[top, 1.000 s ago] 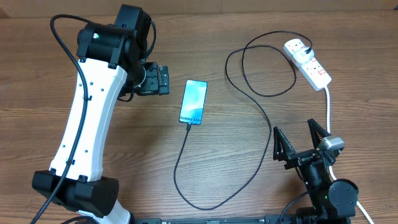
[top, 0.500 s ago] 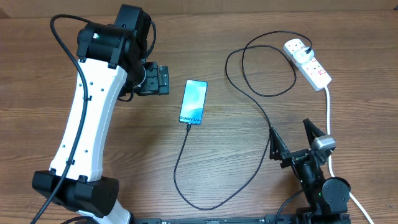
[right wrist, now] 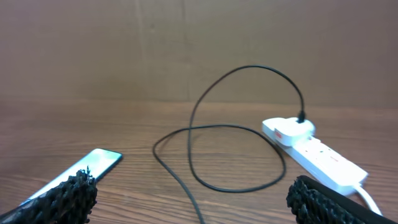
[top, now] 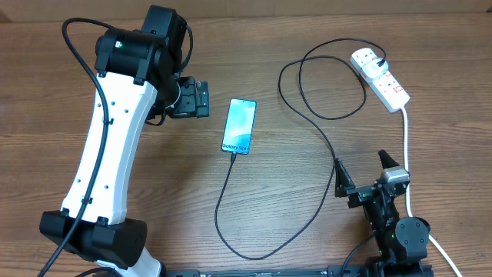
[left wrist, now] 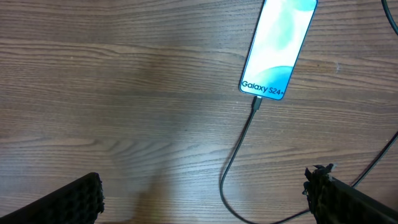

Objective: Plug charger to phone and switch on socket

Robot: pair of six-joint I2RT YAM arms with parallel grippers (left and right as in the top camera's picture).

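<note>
The phone (top: 239,126) lies screen up, lit teal, mid-table; it also shows in the left wrist view (left wrist: 277,43) and the right wrist view (right wrist: 93,163). The charger's black cable (top: 231,185) sits in the phone's near end by its connector (left wrist: 256,102). It loops round to a white plug (top: 367,60) on the socket (top: 388,85), a white power strip at the far right. My left gripper (top: 201,98) is open and empty, left of the phone (left wrist: 205,199). My right gripper (top: 360,165) is open and empty, short of the power strip (right wrist: 199,199).
The strip's thick white cord (top: 406,138) runs down the right side past my right arm. The black cable makes a wide loop (right wrist: 193,134) between phone and strip (right wrist: 317,155). The left arm's white link (top: 108,146) stretches over the table's left.
My right arm has shifted slightly left and turned a little; its fingers stay open. The left arm, phone, cable and strip have not moved.
</note>
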